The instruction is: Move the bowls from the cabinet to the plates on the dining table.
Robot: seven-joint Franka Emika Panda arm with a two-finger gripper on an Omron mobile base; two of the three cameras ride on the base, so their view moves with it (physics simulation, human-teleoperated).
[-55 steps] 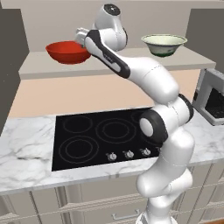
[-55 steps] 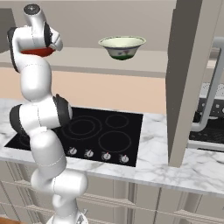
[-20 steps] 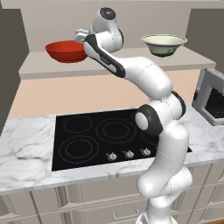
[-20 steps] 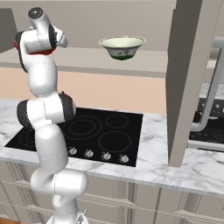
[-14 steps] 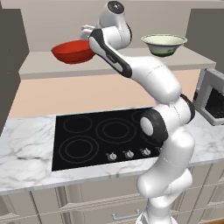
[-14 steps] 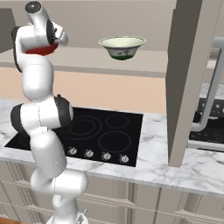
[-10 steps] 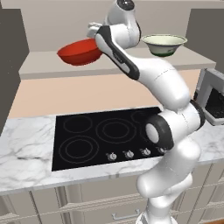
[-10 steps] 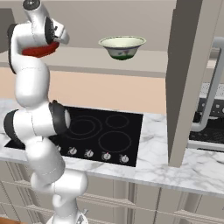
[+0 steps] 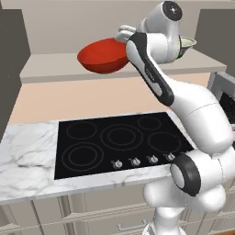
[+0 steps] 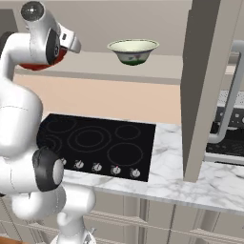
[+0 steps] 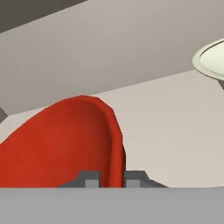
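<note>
Two bowls are before me. My gripper [image 11: 108, 178] is pinched nearly closed on the thin rim of the red bowl [image 9: 103, 56], a wide, shallow, glossy dish I hold tilted in the air in front of the matte beige cabinet shelf [image 9: 50, 69]. Off to my right, the deeper cream bowl [image 10: 133, 51], smooth with a dark green band, stands upright on that shelf above the flat black cooktop [image 9: 119, 142].

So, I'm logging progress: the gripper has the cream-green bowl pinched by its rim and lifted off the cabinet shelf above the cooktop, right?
Not the cream-green bowl; that one sits on the cabinet shelf. The gripper is shut on the rim of the red bowl, lifted off the shelf, as the left base view shows.
</note>
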